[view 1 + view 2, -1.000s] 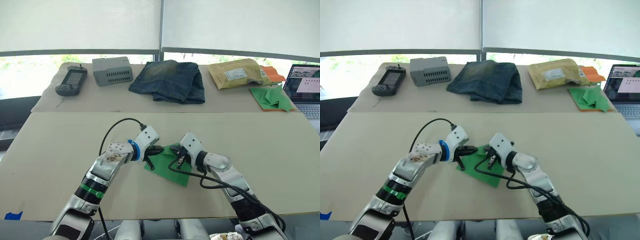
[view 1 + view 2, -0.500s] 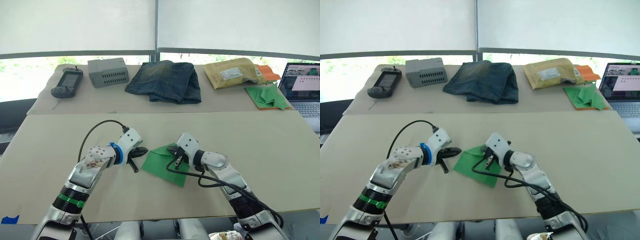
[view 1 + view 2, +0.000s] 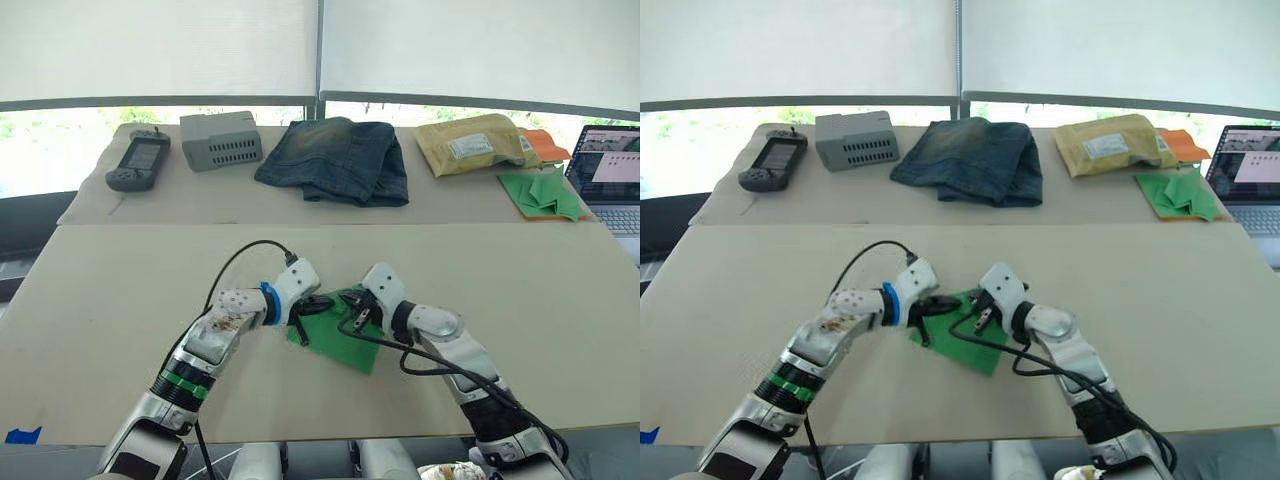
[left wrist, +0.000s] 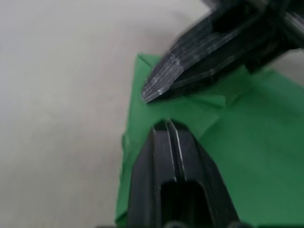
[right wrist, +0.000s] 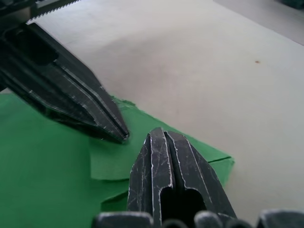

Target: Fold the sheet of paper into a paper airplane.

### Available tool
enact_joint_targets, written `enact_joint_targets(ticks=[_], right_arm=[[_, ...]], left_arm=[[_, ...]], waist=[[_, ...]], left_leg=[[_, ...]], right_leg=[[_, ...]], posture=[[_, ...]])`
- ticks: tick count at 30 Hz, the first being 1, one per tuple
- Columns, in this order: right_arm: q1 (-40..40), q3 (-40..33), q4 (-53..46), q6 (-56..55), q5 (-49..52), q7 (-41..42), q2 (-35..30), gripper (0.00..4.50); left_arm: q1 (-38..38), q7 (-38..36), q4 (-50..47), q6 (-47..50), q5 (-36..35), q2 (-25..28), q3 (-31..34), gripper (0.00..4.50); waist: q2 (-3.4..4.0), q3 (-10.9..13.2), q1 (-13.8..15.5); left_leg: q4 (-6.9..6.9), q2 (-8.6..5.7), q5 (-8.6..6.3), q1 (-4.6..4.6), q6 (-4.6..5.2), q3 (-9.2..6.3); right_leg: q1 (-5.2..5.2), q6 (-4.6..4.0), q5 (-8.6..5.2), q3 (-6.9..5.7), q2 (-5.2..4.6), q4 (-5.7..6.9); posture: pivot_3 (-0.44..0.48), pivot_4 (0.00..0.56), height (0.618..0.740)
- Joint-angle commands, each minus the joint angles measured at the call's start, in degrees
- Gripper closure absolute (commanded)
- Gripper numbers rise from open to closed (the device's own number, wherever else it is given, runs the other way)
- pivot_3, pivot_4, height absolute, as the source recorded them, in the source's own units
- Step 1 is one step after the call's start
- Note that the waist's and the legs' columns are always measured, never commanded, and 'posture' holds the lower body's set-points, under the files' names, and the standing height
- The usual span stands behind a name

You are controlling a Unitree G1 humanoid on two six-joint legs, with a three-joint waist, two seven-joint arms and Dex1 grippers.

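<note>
On the near table, creased green sheet of paper, corner folded, left end effector and right end effector closed, tips pressing it.

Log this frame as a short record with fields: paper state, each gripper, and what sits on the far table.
paper: green sheet of paper flat on the table, one corner folded over
left gripper: shut, tip at the sheet's folded edge
right gripper: shut, tip over the folded corner, beside the left one
far table: handheld device, grey box, jeans, padded envelope, heap of green papers, laptop
</note>
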Motion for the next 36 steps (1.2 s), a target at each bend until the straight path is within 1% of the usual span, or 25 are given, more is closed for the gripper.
enact_joint_targets(ticks=[1, 4, 7, 9, 12, 15, 18, 24, 31, 34, 36], right_arm=[[1.9, -4.0, -3.8, 3.6, 3.2, -1.9, 0.7, 4.5], [3.3, -5.8, -6.7, 5.1, 4.7, -2.7, 1.1, 4.5], [5.8, -4.4, -9.9, 5.9, 3.4, -1.5, -2.2, 4.5], [6.9, -3.6, -10.8, 6.4, 3.5, -1.3, -3.1, 4.5], [7.2, -1.0, -9.2, 5.7, 3.4, -1.7, -1.8, 4.5], [6.4, 2.1, -7.5, 4.7, 1.1, -1.7, -2.0, 4.5], [5.7, 3.5, -7.3, 4.4, 0.2, -1.1, -2.3, 4.5], [6.5, 5.7, -9.1, 6.8, -0.2, 1.4, -4.9, 4.5], [7.6, 5.6, -11.0, 8.9, 0.9, 2.8, -6.0, 4.5], [8.1, 4.6, -12.0, 9.4, 1.4, 2.7, -5.9, 4.5], [8.6, 2.9, -14.3, 10.4, 2.9, 2.9, -6.3, 4.5]], left_arm=[[-1.4, -1.4, 4.6, -2.7, 2.8, 0.0, -2.2, 4.49], [-2.2, -1.7, 7.0, -3.4, 3.3, -0.7, -2.5, 4.49], [-2.7, -2.0, 8.3, -4.1, 3.9, -1.3, -2.9, 4.49], [-2.9, -2.2, 8.9, -4.5, 4.0, -1.7, -3.0, 4.49], [-3.0, -2.3, 9.6, -4.7, 4.3, -2.3, -3.0, 4.49], [-3.2, -2.5, 9.8, -4.8, 4.6, -2.6, -3.0, 4.49], [-3.3, -2.7, 9.8, -4.6, 4.6, -2.8, -2.9, 4.49], [-3.2, -2.7, 9.7, -4.5, 4.8, -2.9, -2.8, 4.49], [-3.4, -3.3, 8.9, -4.0, 4.0, -3.7, -2.8, 4.49], [-3.4, -4.5, 8.3, -3.5, 3.1, -4.0, -2.8, 4.49], [-3.5, -6.0, 8.0, -3.7, 2.7, -3.9, -2.9, 4.49]], waist=[[0.01, 0.0, 0.3], [0.01, 0.0, 0.5], [0.01, 0.0, 0.8], [0.01, 0.0, 1.0], [0.01, 0.0, 1.1], [0.01, 0.0, 1.1], [0.01, 0.0, 1.1], [0.0, 0.0, 1.1], [-0.02, 0.0, 1.2], [-0.02, 0.0, 1.3], [-0.02, 0.0, 1.3]], left_leg=[[0.0, -0.02, 0.0, 0.0, 0.0, 0.0], [0.01, -0.03, 0.0, 0.0, 0.0, 0.01], [0.02, -0.04, 0.0, 0.0, 0.0, 0.02], [0.02, -0.06, 0.0, 0.0, 0.0, 0.04], [0.04, -0.05, 0.0, 0.04, 0.0, 0.09], [0.04, -0.03, 0.0, 0.15, 0.01, 0.1], [0.04, -0.03, 0.0, 0.16, 0.0, 0.11], [0.04, -0.03, 0.0, 0.14, 0.0, 0.09], [0.04, -0.04, 0.0, 0.13, 0.0, 0.09], [0.04, -0.04, 0.0, 0.12, 0.01, 0.09], [0.03, -0.04, 0.0, 0.09, 0.0, 0.09]], right_leg=[[0.0, 0.01, 0.0, -0.01, -0.01, 0.0], [0.02, 0.03, -0.01, -0.02, -0.03, 0.0], [0.03, 0.07, -0.01, -0.02, -0.03, -0.02], [0.05, 0.09, -0.02, -0.02, -0.04, -0.03], [0.09, 0.1, -0.02, -0.02, -0.02, -0.02], [0.17, 0.1, -0.02, -0.03, 0.05, -0.01], [0.17, 0.1, -0.03, -0.04, 0.05, -0.01], [0.17, 0.09, -0.03, -0.03, 0.04, -0.02], [0.17, 0.08, -0.05, -0.06, 0.05, -0.02], [0.17, 0.08, -0.05, -0.06, 0.05, -0.02], [0.15, 0.08, -0.05, -0.07, 0.05, -0.03]], posture=[[0.0, 0.15, 0.728], [0.0, 0.15, 0.728], [0.0, 0.15, 0.728], [0.0, 0.15, 0.728], [0.0, 0.15, 0.728], [0.0, 0.15, 0.728], [0.0, 0.15, 0.728], [0.0, 0.15, 0.728], [0.0, 0.15, 0.728], [0.0, 0.15, 0.728], [0.0, 0.15, 0.728]])
